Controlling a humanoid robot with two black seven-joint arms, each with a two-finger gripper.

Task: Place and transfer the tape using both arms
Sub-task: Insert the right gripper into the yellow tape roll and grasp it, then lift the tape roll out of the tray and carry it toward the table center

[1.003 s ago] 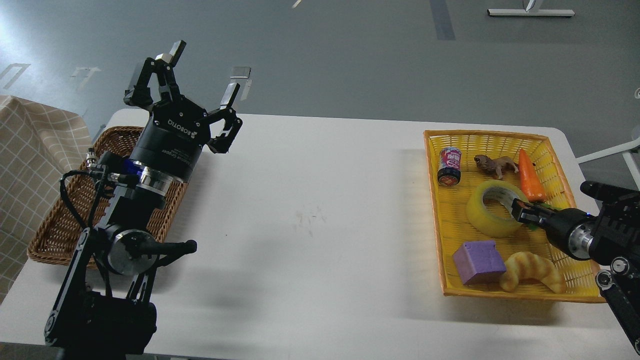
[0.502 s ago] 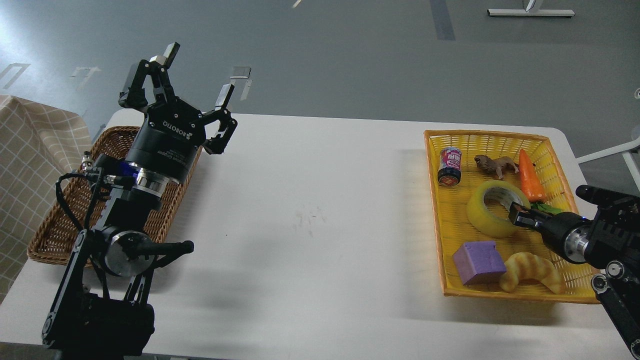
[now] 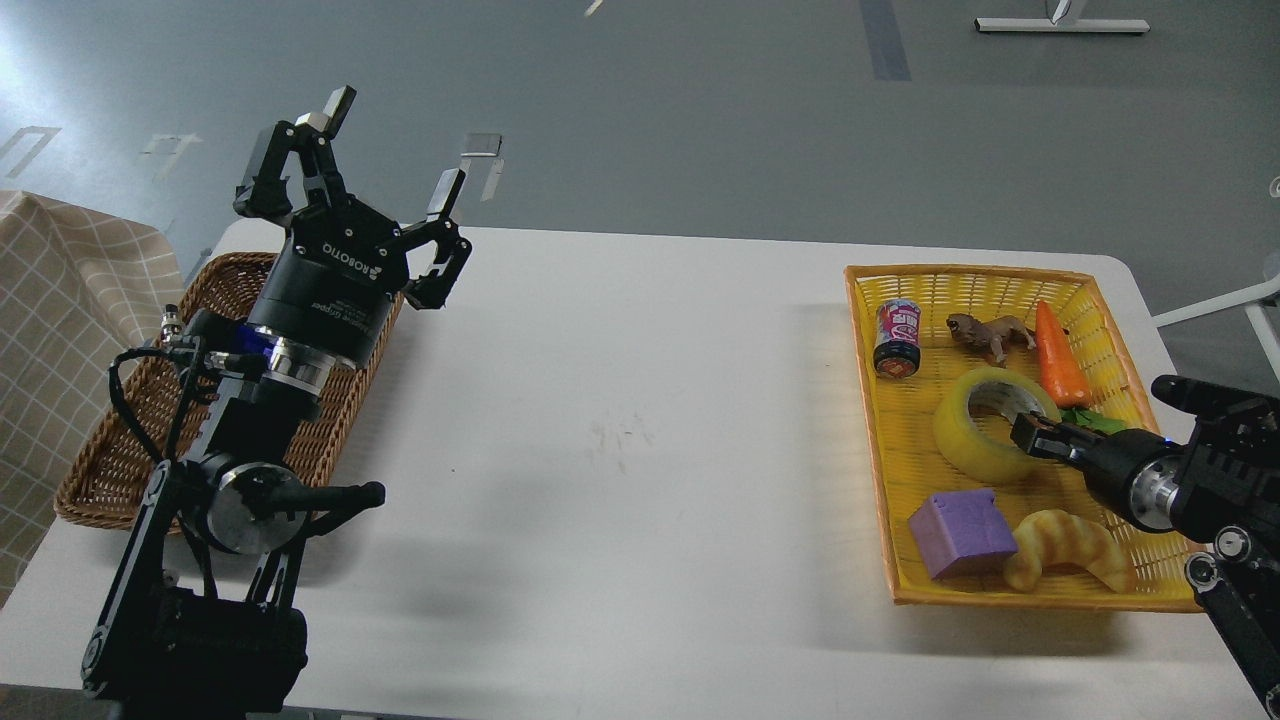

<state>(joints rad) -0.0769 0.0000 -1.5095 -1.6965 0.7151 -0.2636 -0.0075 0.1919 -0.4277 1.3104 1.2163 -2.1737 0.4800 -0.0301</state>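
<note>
The tape (image 3: 968, 435), a yellow roll with a pale core, lies in the yellow basket (image 3: 1000, 278) at the right of the white table. My right gripper (image 3: 1030, 436) comes in from the right and is closed on the roll's right wall, one finger inside the core. My left gripper (image 3: 393, 146) is wide open and empty, raised above the table's far left, over the right edge of the brown wicker basket (image 3: 120, 440).
The yellow basket also holds a small can (image 3: 897, 338), a toy animal (image 3: 990, 332), an orange carrot (image 3: 1060, 354), a purple cube (image 3: 962, 533) and a croissant (image 3: 1068, 548). A checked cloth (image 3: 60, 300) lies at the far left.
My right gripper has shifted a little left and down with the tape, and the yellow basket and its contents have shifted slightly. My left gripper has drawn back a little to the left.
</note>
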